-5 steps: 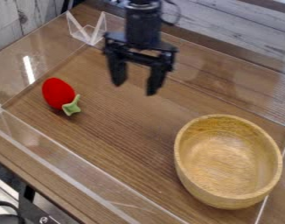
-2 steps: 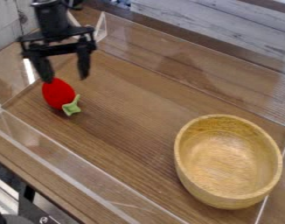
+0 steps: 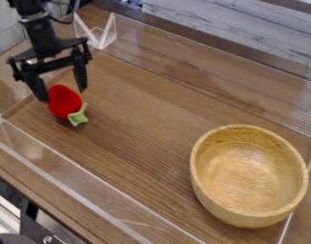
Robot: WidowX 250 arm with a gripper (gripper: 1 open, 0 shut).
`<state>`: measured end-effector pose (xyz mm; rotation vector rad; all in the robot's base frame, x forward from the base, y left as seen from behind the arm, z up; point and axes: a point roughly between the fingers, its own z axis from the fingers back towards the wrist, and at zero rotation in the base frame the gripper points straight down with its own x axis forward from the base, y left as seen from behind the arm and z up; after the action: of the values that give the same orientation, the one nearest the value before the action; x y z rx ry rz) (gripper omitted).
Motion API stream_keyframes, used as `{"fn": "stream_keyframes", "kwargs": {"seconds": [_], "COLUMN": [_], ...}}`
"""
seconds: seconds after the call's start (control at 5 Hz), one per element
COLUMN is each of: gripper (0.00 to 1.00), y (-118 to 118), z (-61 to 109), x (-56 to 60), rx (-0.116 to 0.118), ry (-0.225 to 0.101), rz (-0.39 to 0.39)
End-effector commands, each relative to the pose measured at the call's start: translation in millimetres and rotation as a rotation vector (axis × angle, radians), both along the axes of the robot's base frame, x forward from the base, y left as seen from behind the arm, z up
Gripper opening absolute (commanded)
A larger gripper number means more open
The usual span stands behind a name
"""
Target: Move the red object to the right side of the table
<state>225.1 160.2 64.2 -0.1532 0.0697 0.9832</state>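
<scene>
The red object (image 3: 65, 101), a small strawberry-like toy with a light green stem end, lies on the left part of the brown wood-grain table (image 3: 171, 105). My black gripper (image 3: 51, 79) hangs pointing down just above it, open, with one finger to the left and one to the right of the toy's upper end. Nothing is held between the fingers, and part of the toy's top is hidden behind them.
A round light wooden bowl (image 3: 249, 173) stands at the front right. Low clear acrylic walls (image 3: 69, 181) edge the table, and a clear bracket (image 3: 99, 34) stands at the back left.
The gripper has moved from the back middle of the table to the left and down over the red toy, rolling its fingers around. The toy and bowl have stayed put.
</scene>
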Motion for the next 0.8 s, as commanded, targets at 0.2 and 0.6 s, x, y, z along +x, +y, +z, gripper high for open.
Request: {"fn": "stream_keyframes", "kwargs": {"seconds": [0.2, 0.6], "gripper": [1.0, 1.0], "y": [17, 24], "z": [-3.1, -9.2], "x": [10.3, 17.2], "rx": [-0.001, -0.01], "ry": [-0.027, -0.018], "rz": [0.171, 0.25]}}
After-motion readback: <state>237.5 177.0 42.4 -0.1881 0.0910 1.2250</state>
